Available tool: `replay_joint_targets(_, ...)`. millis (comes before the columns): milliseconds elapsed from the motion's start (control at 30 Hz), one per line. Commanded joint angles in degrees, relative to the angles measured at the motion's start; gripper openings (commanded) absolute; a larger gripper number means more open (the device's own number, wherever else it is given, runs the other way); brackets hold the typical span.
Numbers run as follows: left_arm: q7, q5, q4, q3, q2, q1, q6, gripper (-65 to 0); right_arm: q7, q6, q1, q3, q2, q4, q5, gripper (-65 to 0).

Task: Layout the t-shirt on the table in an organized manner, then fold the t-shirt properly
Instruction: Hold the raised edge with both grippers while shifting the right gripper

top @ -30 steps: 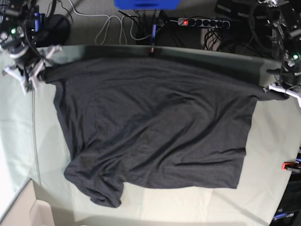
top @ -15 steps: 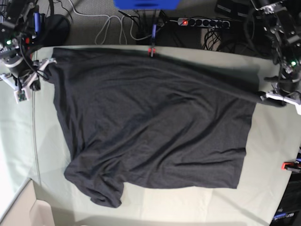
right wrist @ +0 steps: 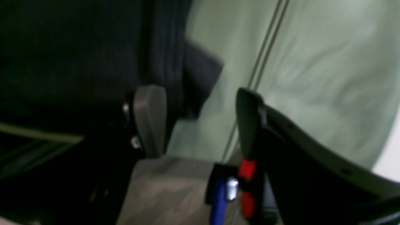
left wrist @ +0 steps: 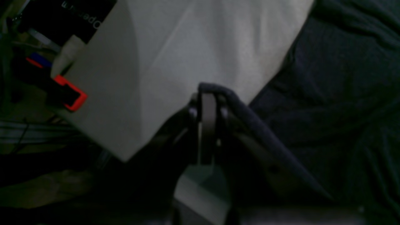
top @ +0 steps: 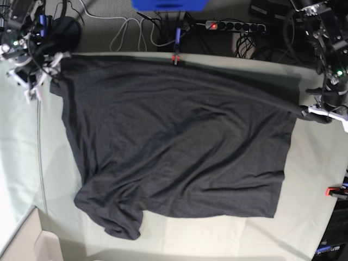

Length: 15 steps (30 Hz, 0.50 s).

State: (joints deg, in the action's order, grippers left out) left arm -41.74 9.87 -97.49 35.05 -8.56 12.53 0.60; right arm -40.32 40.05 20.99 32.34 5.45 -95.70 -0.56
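T-shirt [top: 179, 144] fabric is spread across the bench [top: 312, 179], limp and light; corners and hems are judged the best holds. Its far corner is pinched in the closed left claw [left wrist: 207, 104]. The right claw [right wrist: 200, 122] is parted, empty.

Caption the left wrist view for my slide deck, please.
Left gripper pinching a corner of the dark t-shirt above the table.

Bare table [top: 318, 163] strips flank t-shirt [top: 179, 147]; red clamp [top: 333, 191] at edge, cables [top: 130, 30] beyond.
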Motion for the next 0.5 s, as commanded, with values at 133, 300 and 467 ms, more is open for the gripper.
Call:
replay_joint_targets(133, 1.3, -0.1, -0.8, 0.1, -0.8, -0.5, -0.3, -64.6, 1.3, -0.1, 1.0, 0.1, -1.9, -1.0, 0.7, -28.8)
replay_joint_targets(300, 1.3, -0.1, -0.8, 0.1, -0.8, -0.5, -0.3, -64.6, 1.1, -0.1, 1.4, 0.1, -3.9, -0.9, 0.7, -28.8)
replay_joint_targets(467, 1.3, -0.1, -0.8, 0.1, -0.8, -0.5, -0.3, -64.6, 1.1, -0.1, 1.4, 0.1, -4.6, -0.4, 0.6, -28.9)
